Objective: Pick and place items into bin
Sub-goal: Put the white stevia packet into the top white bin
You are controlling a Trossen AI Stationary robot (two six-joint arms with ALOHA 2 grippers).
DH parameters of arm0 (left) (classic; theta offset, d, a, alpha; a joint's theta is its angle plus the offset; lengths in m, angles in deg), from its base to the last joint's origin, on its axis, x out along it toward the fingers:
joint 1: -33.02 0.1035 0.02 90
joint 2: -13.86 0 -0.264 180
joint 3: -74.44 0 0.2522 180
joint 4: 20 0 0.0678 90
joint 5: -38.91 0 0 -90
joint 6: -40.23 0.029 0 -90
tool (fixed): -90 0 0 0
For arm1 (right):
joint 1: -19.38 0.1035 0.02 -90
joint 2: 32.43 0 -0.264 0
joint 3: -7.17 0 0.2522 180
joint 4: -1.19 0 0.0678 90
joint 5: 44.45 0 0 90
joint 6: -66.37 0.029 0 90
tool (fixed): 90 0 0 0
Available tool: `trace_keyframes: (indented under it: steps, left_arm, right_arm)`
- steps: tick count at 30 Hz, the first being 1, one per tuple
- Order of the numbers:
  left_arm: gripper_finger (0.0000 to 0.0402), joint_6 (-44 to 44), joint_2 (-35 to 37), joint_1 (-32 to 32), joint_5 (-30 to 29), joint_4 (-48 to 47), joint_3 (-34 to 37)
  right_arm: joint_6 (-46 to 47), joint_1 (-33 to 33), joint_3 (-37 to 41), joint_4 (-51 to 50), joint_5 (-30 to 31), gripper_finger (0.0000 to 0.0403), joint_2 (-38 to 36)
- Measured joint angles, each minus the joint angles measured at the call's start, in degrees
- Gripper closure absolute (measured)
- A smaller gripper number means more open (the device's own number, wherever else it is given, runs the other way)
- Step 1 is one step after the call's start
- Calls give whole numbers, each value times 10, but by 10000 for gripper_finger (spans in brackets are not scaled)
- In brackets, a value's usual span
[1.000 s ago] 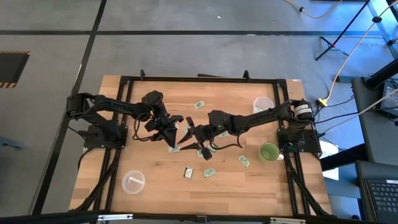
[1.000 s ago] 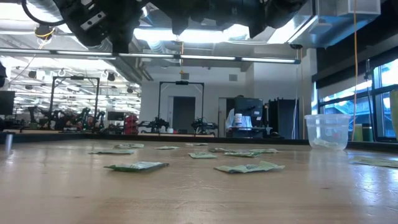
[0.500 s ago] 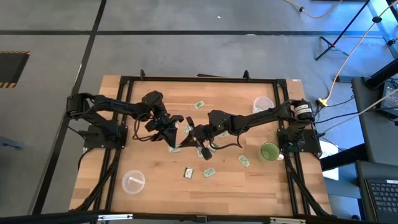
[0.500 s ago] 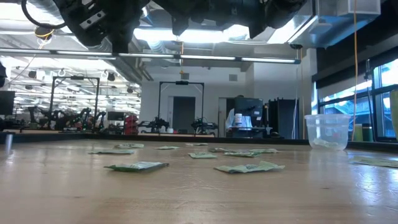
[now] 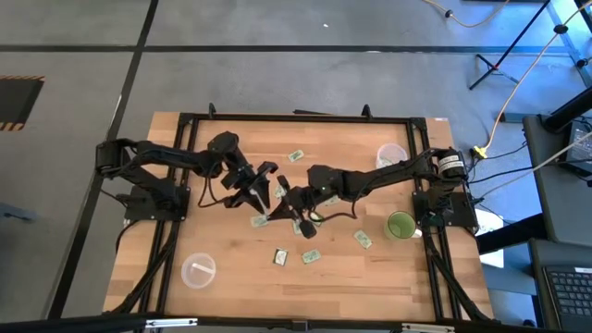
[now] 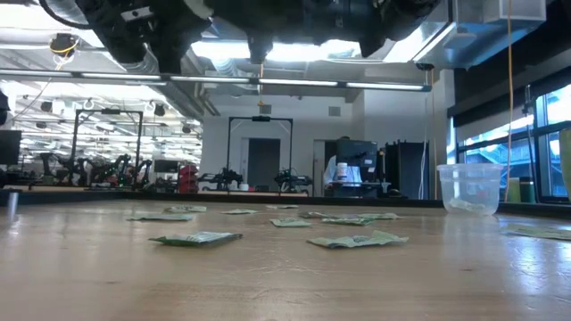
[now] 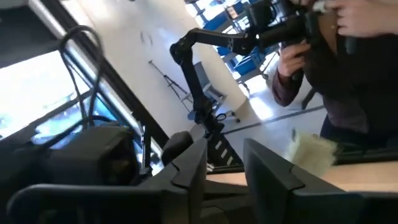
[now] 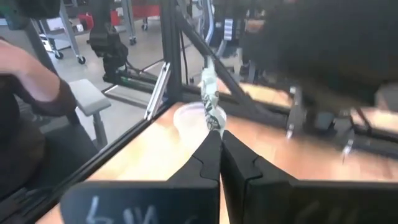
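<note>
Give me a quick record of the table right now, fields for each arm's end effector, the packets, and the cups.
left end effector: open, raised over mid-table, holding nothing
right end effector: shut on a packet, raised near mid-table, close to the left one
loose packets: pale green, scattered flat on the wooden table
clear cup: far right of the table
green cup: right side, by the right arm's base
white lid-like disc: near left corner

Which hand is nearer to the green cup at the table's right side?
The right hand. It hangs over the middle of the table, shut on a packet, on the side toward the green cup. The left hand is farther off, beyond the right one.
</note>
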Motion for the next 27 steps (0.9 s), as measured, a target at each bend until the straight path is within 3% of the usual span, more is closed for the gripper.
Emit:
trace_keyframes:
  steps: [7,11,15,22,27]
  left_arm:
    - [280,-105,8,48,5,-14,0]
    - [279,-125,8,75,2,-67,1]
    - [283,-102,8,94,-12,-142,1]
    - [281,-48,6,97,-164,-246,1]
    - [284,-47,6,90,-246,-287,1]
  right_arm:
    - [8,-3,0,-144,35,401,-51]
    - [22,-3,0,-290,119,401,-104]
    - [97,-4,0,-474,201,401,-166]
    - [310,-13,0,-779,394,401,-277]
    - [455,-49,0,-941,472,401,-317]
